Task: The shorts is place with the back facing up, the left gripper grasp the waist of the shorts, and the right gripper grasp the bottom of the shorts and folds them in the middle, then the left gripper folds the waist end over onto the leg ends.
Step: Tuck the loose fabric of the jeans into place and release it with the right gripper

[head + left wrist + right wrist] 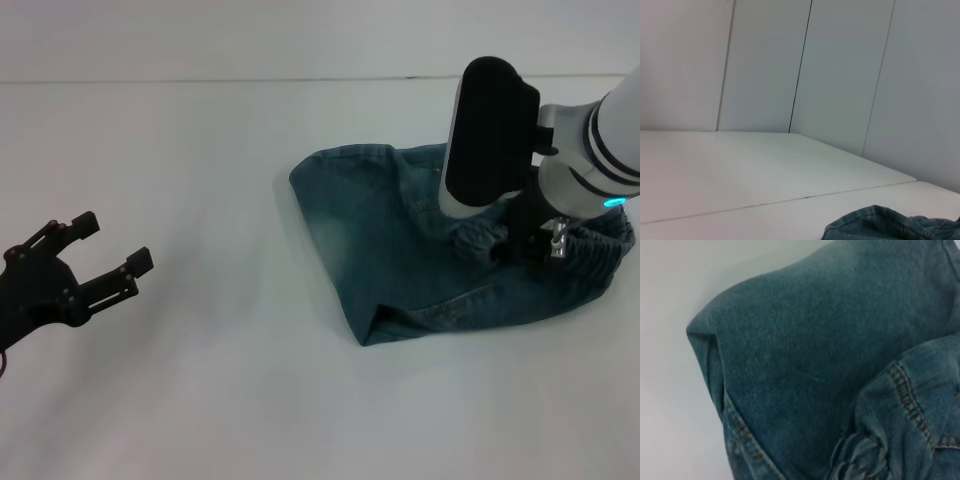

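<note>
The blue-green denim shorts point(390, 235) lie folded in a bunched heap on the white table, right of centre. Their gathered waist band point(600, 255) shows at the heap's right end and puckers up beside my right wrist. My right gripper point(535, 238) is pressed down into the fabric near that band, its tips hidden by the arm. The right wrist view is filled with the denim point(815, 355), a stitched edge point(745, 440) and gathered folds point(855, 460). My left gripper point(115, 242) hovers open and empty at the far left, well away from the shorts point(890, 225).
The white table point(200, 150) stretches bare to the left of and behind the shorts. A seam in the tabletop point(765, 202) and white wall panels point(840, 75) show in the left wrist view.
</note>
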